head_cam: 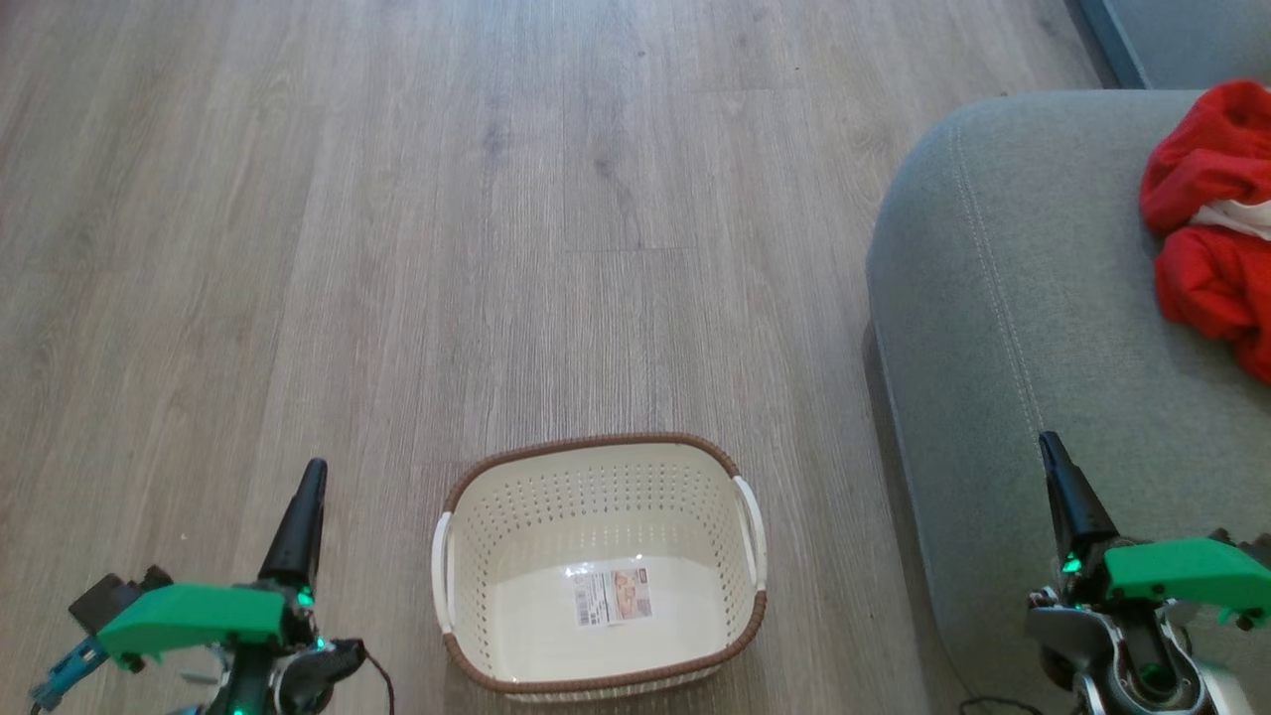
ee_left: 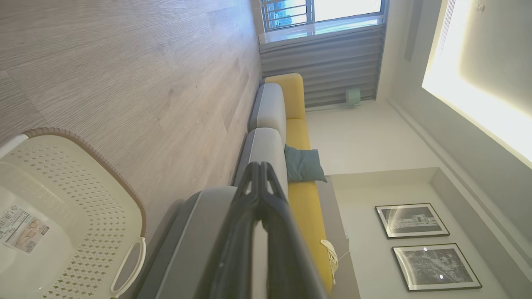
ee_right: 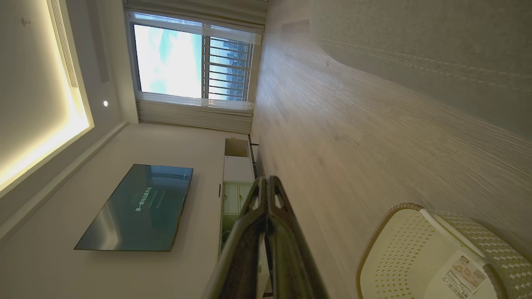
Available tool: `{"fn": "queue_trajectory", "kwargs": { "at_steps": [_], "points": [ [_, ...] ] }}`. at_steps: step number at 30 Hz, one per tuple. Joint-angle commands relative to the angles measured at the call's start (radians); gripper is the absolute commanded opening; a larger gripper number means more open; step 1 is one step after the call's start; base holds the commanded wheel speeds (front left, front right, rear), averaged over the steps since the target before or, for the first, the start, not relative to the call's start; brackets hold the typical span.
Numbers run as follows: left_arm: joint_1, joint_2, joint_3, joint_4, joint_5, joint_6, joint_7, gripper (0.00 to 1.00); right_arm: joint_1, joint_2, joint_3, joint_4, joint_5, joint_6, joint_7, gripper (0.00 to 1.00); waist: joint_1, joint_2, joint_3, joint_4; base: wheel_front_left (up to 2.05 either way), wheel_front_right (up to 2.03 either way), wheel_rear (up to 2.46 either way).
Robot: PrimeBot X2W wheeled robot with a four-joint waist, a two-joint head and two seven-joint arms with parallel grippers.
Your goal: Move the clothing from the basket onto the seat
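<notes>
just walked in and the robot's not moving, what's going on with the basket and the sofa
Nothing is being handled right now. The basket stands on the floor with only its label inside. The red clothing lies on the seat, to the robot's right. The left end effector and right end effector are both shut and hold nothing, one on each side of the basket. The job looks done.
</notes>
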State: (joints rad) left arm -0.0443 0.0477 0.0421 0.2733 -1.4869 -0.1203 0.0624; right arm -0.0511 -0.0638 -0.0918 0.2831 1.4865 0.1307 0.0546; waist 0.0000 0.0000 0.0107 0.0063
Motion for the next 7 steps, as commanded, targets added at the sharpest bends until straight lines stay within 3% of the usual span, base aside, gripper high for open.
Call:
{"fn": "queue_trajectory", "kwargs": {
  "at_steps": [1,7],
  "points": [
    [-0.060,0.010,0.045,-0.029,-0.037,-0.008,0.015,0.00,-0.053,-0.002,0.010,-0.039,0.040,0.000,0.015,0.00,0.0000,0.0000,-0.002,-0.001,0.00,0.00,0.00],
    [-0.061,0.010,0.054,-0.029,-0.087,-0.009,0.030,0.00,-0.054,-0.001,0.003,-0.039,0.093,0.000,0.030,0.00,0.0000,0.0000,-0.005,-0.004,0.00,0.00,0.00]
  ]
}}
